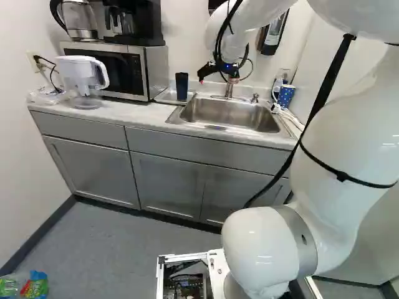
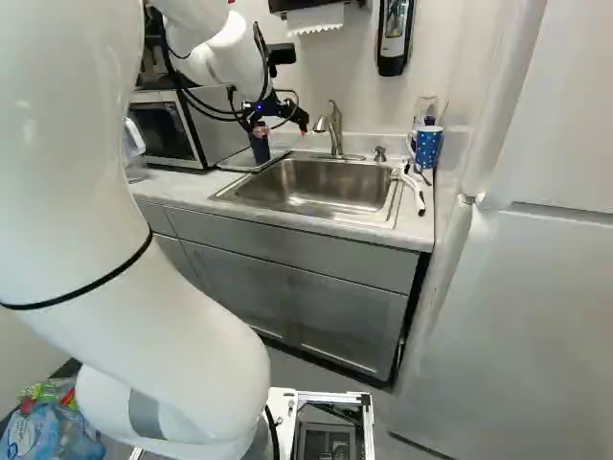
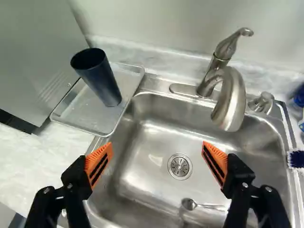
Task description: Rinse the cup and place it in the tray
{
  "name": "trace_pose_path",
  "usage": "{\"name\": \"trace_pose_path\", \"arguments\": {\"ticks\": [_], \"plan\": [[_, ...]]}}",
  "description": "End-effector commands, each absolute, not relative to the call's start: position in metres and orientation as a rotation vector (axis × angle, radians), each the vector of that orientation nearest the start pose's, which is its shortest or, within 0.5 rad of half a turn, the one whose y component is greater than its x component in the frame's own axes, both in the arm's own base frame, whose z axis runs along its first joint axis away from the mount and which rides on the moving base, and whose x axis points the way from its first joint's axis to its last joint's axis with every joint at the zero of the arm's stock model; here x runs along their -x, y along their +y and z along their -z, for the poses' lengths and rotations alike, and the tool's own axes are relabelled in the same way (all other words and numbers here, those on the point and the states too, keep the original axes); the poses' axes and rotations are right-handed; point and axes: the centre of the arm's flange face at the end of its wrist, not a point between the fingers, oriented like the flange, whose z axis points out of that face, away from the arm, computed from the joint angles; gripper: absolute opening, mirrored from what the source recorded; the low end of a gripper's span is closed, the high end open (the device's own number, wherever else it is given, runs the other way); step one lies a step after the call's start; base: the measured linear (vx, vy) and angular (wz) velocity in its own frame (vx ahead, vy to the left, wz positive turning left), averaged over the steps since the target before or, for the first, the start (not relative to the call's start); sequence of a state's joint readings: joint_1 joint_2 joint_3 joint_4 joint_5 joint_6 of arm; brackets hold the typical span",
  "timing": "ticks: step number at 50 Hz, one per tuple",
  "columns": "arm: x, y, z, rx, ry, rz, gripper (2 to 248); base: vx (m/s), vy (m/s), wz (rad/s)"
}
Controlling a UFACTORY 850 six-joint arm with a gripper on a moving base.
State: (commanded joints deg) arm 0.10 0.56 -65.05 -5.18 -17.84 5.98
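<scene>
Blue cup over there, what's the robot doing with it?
Nobody is holding the cup right now. It stands upright on the tray, next to the sink. The white robot arm has its gripper open over the sink, with nothing in it. I see no water running from the faucet. The job is to rinse the cup and put it in the tray, but I can't tell if it's been rinsed.

This is a small kitchen, more a workplace kitchenette than a home's: a steel sink (image 1: pixel 230 115) with its faucet (image 2: pixel 335 125) set in a counter (image 1: pixel 143 113) over grey cabinets (image 1: pixel 93 168), a microwave (image 1: pixel 112 70) carrying a kettle (image 1: pixel 80 18) and coffee maker (image 1: pixel 140 28), a water filter pitcher (image 1: pixel 80 71) beside it, and (the workplace touch) a wall-mounted soap dispenser (image 2: pixel 395 34) and paper towel (image 2: pixel 316 19) above the sink
</scene>
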Motion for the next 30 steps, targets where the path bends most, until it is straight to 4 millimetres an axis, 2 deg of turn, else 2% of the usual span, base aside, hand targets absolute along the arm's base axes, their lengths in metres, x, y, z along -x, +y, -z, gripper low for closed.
{"name": "trace_pose_path", "arguments": {"ticks": [23,30], "plan": [[-0.488,-0.025,-0.646,2.981,0.119,1.114,247,0.000,0.000,0.000],[-0.483,-0.031,-0.646,2.985,0.141,1.116,247,0.000,0.000,0.000]]}}
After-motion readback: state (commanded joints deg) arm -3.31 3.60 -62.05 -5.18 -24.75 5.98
